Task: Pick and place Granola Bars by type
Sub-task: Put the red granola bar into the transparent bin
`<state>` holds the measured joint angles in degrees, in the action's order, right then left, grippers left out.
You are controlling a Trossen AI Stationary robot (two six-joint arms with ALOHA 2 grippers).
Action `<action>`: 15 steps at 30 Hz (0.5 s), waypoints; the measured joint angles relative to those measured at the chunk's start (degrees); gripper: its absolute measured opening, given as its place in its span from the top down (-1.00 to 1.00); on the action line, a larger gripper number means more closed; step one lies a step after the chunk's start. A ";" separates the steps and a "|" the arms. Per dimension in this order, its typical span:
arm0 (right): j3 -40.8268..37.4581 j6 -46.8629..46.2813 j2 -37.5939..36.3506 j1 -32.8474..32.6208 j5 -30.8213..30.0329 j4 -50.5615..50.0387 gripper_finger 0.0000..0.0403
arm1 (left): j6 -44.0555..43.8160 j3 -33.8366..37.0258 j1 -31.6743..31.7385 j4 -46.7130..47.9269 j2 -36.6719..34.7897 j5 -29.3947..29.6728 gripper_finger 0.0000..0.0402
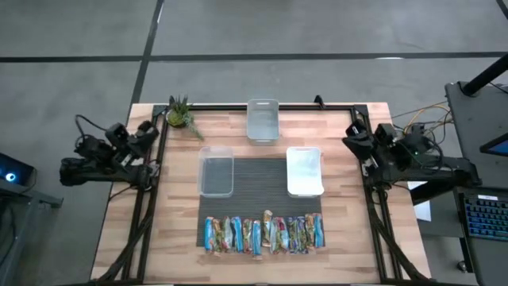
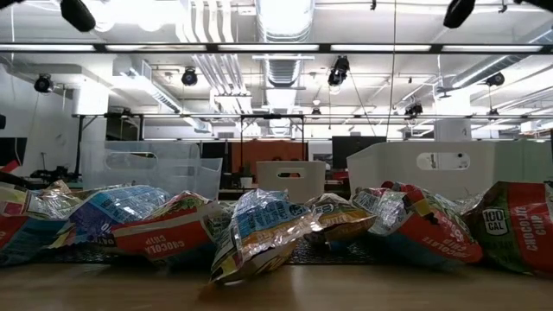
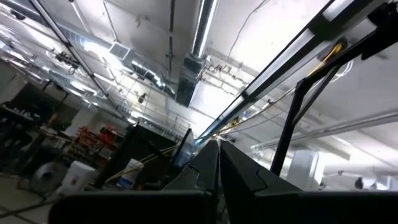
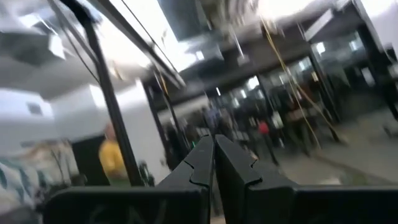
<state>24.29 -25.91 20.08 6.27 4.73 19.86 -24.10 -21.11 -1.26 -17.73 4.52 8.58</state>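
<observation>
A: Granola bars (image 1: 264, 234) lying in one row near the front edge of the table (image 1: 182, 246), on the front strip of a dark ribbed mat (image 1: 262, 175). Long axes running from front to back, side by side, some a little tilted, touching or nearly touching.

B: Seen level from the low view as crinkled shiny wrappers (image 2: 259, 229). Mostly blue, with some red and green-brown. Readable on the far right red wrapper: "100 CAL" and "CHOCOLATE CHIP" (image 2: 518, 226). Also "CHOCOLATE CHIP" on a red wrapper left of centre, partly bent. Brand name not clear.

A: Behind the row, three bins: clear bin (image 1: 216, 171) on the left part of the mat, white bin (image 1: 304, 171) on the right part, another clear bin (image 1: 263, 119) farther back on the bare wood. Small potted plant (image 1: 180, 116) at the back left corner.

B: Left end effector (image 3: 217, 163) clenched, holding nothing, moving above the left side of the table. Right end effector (image 4: 214, 155) also clenched and empty, moving above the right side. Both well apart from the bars.
</observation>
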 joint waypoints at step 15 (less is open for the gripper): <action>21.93 7.26 12.19 -0.01 1.96 -20.57 0.96 | 10.10 -28.85 0.00 29.47 20.90 -2.11 1.00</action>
<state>46.23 -18.65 32.27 6.26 6.69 -0.71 -14.00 -49.96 -1.26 11.73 25.42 6.47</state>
